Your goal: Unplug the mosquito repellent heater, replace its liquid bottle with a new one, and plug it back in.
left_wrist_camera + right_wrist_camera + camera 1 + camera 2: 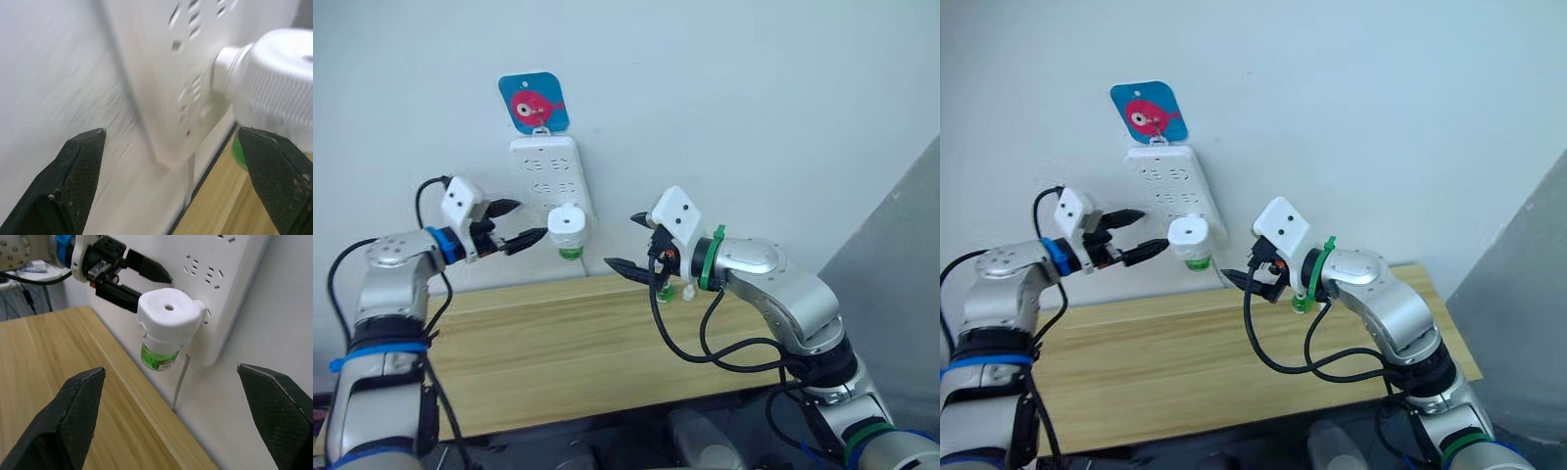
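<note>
Heater: mosquito repellent heater (pixel 568 228) plugged into power strip (pixel 546 176) on the wall, green liquid bottle (pixel 159 355) screwed in beneath, above the wooden table (pixel 578 352).
Left gripper (pixel 520 223): 2 fingers spread apart, just beside the heater, not gripping.
Right gripper (pixel 628 242): fingers wide apart, empty, near the heater.

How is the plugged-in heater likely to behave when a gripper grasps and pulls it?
The heater looks like rigid plastic, so it probably won't deform. Its rounded, smooth shell may slip between the fingers. The green bottle hanging beneath could make it tilt once it is free of the power strip.
</note>
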`<state>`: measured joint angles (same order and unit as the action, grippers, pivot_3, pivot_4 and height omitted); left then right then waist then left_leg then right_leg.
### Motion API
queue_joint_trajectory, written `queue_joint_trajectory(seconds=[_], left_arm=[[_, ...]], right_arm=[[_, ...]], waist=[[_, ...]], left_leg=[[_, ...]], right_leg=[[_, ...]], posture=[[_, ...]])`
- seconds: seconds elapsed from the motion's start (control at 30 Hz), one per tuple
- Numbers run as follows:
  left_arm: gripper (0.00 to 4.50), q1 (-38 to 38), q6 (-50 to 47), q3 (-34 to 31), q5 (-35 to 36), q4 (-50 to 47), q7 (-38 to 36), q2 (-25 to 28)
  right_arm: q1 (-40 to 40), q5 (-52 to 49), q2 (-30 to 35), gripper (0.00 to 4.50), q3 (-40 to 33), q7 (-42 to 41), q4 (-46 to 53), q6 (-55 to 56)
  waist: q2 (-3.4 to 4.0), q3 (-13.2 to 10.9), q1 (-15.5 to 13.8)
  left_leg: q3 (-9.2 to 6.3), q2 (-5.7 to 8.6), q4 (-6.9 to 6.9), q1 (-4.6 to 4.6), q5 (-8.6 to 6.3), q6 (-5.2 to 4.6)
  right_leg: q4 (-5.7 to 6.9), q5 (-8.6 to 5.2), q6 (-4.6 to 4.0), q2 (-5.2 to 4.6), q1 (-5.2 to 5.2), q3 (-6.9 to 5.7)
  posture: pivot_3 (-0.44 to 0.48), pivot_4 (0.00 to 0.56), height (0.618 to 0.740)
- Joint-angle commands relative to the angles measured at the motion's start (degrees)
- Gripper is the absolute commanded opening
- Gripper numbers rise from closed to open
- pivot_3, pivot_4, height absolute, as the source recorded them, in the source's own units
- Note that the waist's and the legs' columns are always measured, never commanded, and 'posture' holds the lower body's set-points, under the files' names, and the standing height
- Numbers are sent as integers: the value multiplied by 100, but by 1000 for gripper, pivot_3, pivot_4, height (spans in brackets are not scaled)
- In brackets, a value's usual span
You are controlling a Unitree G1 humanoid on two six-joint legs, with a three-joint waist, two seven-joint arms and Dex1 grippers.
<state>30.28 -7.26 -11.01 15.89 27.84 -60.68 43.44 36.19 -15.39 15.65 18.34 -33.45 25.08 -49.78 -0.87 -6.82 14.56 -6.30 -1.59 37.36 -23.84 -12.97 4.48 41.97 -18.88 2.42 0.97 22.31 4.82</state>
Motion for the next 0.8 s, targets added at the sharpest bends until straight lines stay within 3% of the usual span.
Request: queue_joint_trajectory(seconds=[0.03, 0.13, 0.23, 0.3, 0.43, 0.63, 0.8], left_arm=[[4480, -366, -201, -392, 220, -673, 210, 202], [4480, -803, -390, -604, 362, -1194, 261, 265], [4494, -1809, -858, -951, 732, -2424, 266, 290], [4500, -2410, -1113, -1097, 966, -3190, 282, 259], [4500, -3431, -1345, -1110, 1346, -4607, 444, -25], [4500, -4219, -1150, -904, 1338, -5591, 858, -569], [4500, -4386, -1099, -703, 1307, -6054, 1387, -1016]], right_arm=[[6, -115, -76, 4500, 59, -116, 115, 298], [-8, -92, -142, 4500, 123, -98, 53, 390], [-66, -23, -335, 4331, 239, 56, -48, 483], [-106, 34, -472, 3921, 290, 174, -140, 538], [-190, 324, -679, 2467, 425, 450, -504, 870], [-248, 569, -872, 131, 510, 658, -842, 1231], [-239, 853, -1179, 22, 433, 1047, -1272, 1497]], waist=[[-1, -6, -87], [-10, -27, -215], [-13, -33, -305], [-12, -36, -348], [-10, -56, -498], [-10, -61, -659], [-11, -61, -662]], left_leg=[[0, -1, -1, -1, 0, 0], [8, -3, -2, 0, 0, 0], [14, 0, -1, 1, 1, 1], [28, -2, -9, 8, 0, 1], [17, -8, -11, 9, 0, 2], [35, -1, -11, 18, 1, 3], [49, 2, -12, 22, 1, 3]], right_leg=[[-1, 1, -2, -3, 0, 0], [-3, -1, 1, -6, 0, 8], [-6, -2, 3, -7, -3, 14], [-9, -2, 2, -11, -2, 30], [-9, -2, 2, -10, -3, 29], [-11, -4, 4, -4, -6, 32], [-14, -4, 4, -2, -6, 43]], posture=[[-136, 100, 692], [-127, 103, 692], [-106, 105, 692], [-93, 105, 692], [-81, 105, 692], [-87, 104, 692], [-94, 106, 692]])
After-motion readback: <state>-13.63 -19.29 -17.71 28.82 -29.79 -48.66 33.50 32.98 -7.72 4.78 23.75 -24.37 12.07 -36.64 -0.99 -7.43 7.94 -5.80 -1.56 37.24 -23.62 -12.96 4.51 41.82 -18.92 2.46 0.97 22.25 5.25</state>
